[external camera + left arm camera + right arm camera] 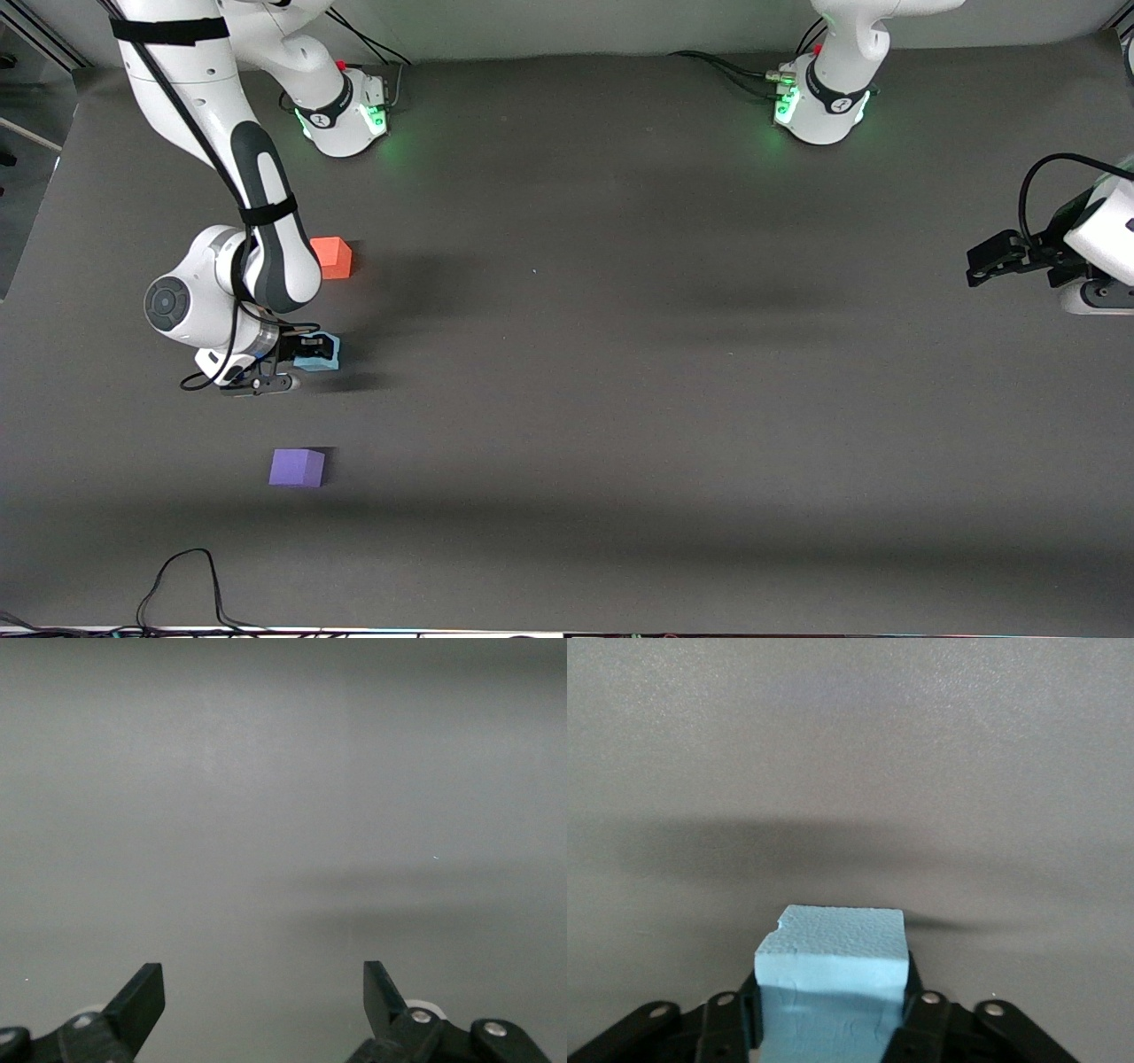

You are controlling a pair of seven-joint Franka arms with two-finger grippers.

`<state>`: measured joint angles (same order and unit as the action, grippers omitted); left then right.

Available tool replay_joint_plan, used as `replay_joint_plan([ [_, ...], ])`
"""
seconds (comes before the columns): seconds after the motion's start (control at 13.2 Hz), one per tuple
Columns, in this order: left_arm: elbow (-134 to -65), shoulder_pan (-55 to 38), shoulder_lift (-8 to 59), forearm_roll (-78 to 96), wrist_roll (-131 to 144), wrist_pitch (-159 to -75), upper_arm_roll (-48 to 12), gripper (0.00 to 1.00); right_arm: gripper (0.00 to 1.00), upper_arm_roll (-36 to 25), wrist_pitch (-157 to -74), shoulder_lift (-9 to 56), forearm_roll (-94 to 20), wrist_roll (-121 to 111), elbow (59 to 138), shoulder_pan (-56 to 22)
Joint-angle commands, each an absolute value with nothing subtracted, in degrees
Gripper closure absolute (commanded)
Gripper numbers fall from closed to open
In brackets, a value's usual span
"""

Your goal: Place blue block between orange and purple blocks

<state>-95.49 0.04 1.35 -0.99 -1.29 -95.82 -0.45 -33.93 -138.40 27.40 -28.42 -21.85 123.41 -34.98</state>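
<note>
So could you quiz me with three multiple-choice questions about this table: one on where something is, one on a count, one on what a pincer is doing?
1. Where is the blue block?
A. Between the orange block and the purple block, at the right pincer
B. On top of the purple block
C. Under the left pincer

2. How many blocks are in view?
A. Two
B. Three
C. Five

3. How does the left pincer stand?
A. Shut on a block
B. Open, with nothing in it
C. Pressed flat on the table

Answers:
1 A: in the front view the blue block lies nearer the camera than the orange one and farther than the purple one.
2 B: one orange, one blue, one purple.
3 B: its wrist view shows the fingers wide apart over bare table; that arm waits at its own end.
</note>
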Motion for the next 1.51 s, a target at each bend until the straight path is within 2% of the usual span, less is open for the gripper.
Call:
replay_joint_plan([
  [0.0,-95.6,-0.4,0.5,-0.4,-2.3,-94.7,-0.2,0.0,0.0,-34.5,-138.0,25.8,-30.3,-23.3,122.9,-35.5],
  [0.23,-95.7,-0.4,0.6,-0.4,-2.3,-94.7,-0.2,0.0,0.0,-35.3,-129.8,22.9,-29.4,-23.1,120.2,-35.5],
  [0.38,-95.7,-0.4,0.6,-0.4,-2.3,-94.7,-0.2,0.0,0.0,-36.4,-127.2,20.2,-26.7,-23.0,119.1,-35.6],
  [0.68,-95.6,-0.4,0.6,-0.4,-2.3,-94.6,-0.2,0.0,0.0,-36.4,-123.1,10.5,-18.9,-21.9,117.7,-35.7],
  [0.91,-95.7,-0.4,0.7,-0.4,-2.3,-94.6,-0.2,0.0,0.0,-35.6,-111.3,3.9,-9.6,-8.7,110.4,-38.6],
  [1.06,-95.7,-0.4,0.7,-0.4,-2.3,-94.6,-0.1,0.0,0.0,-30.9,-107.6,-0.6,-7.6,-6.6,108.0,-35.0],
  [1.29,-95.7,-0.4,0.7,-0.4,-2.3,-94.6,-0.2,0.0,0.0,-11.0,-102.8,-7.0,-4.1,-6.0,107.1,-16.0],
  [1.44,-95.7,-0.4,0.7,-0.4,-2.3,-94.6,-0.2,0.0,0.0,-5.5,-100.0,-9.6,-3.8,-4.9,107.3,-9.6],
])
